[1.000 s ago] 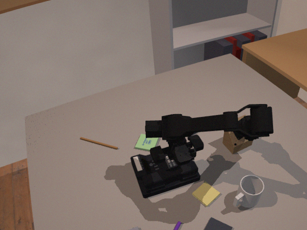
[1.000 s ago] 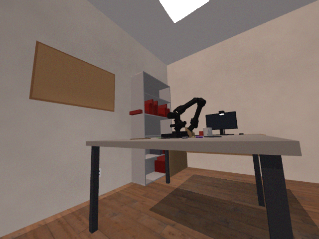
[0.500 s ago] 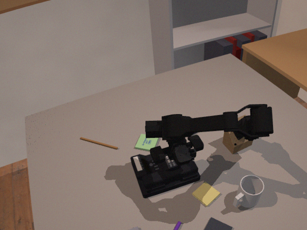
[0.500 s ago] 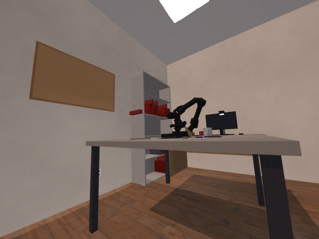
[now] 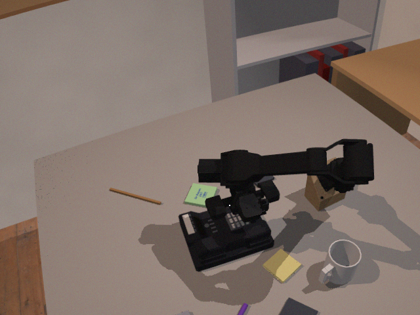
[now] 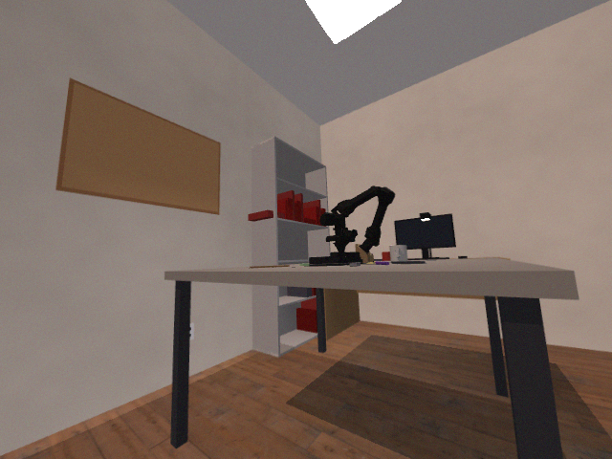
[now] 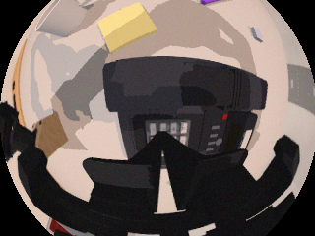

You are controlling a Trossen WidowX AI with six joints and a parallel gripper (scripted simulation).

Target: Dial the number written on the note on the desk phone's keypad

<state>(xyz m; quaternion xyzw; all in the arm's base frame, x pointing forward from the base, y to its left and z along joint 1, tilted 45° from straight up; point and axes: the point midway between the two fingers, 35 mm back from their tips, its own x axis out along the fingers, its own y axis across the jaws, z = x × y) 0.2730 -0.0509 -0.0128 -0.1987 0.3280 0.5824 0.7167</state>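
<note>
I see the black phone (image 5: 225,237) well in from the table's (image 5: 102,244) edges, its pale keypad (image 5: 234,220) showing and its handset (image 5: 220,247) down. My tool (image 5: 230,207) hangs over the keys, clenched on nothing. The green note (image 5: 200,194) lies just behind the phone.

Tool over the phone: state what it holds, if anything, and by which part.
Nothing is held. The tool is shut with its fingers together and nothing between them, poised over the keypad of the desk phone.
</note>
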